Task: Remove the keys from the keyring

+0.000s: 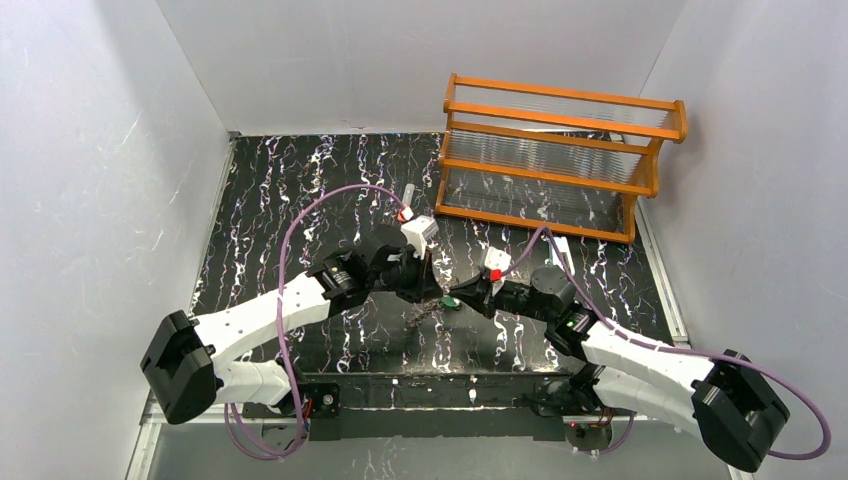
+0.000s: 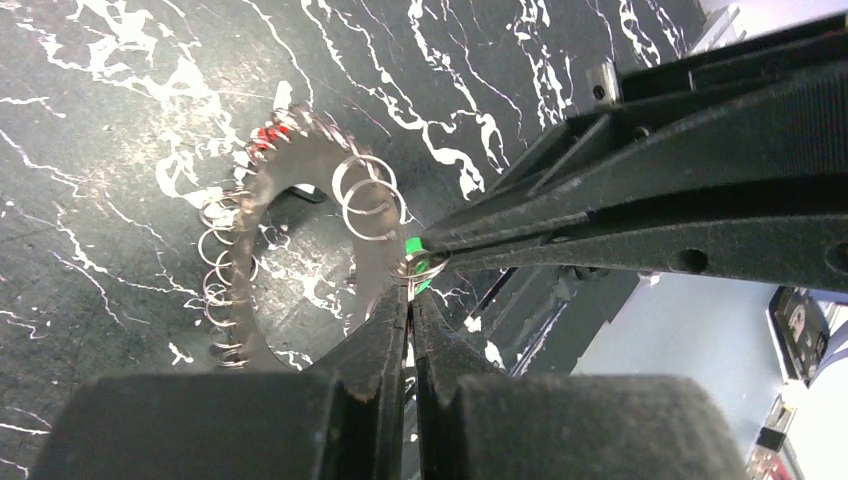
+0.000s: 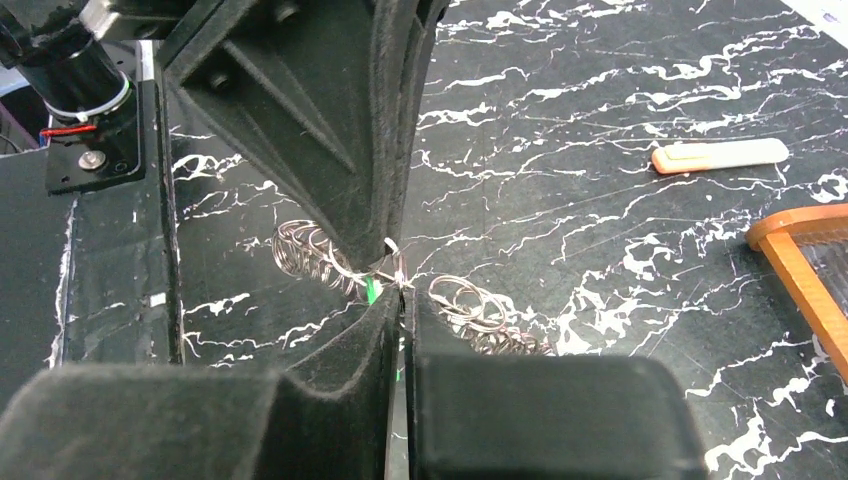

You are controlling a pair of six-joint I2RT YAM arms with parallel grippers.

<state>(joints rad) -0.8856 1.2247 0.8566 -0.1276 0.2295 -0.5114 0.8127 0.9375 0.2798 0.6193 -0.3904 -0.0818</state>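
rack (image 1: pixel 560 150) back right, open table (image 1: pixel 260 200) left

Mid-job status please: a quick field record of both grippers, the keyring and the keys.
left gripper: shut, pinching the small loop that carries the green key
right gripper: shut on the same loop, tip to tip with the left
keyring: beside both tips, wire loops round its rim
green key: on its loop, not yet off
red key: at the keyring's far rim
third key: not visible
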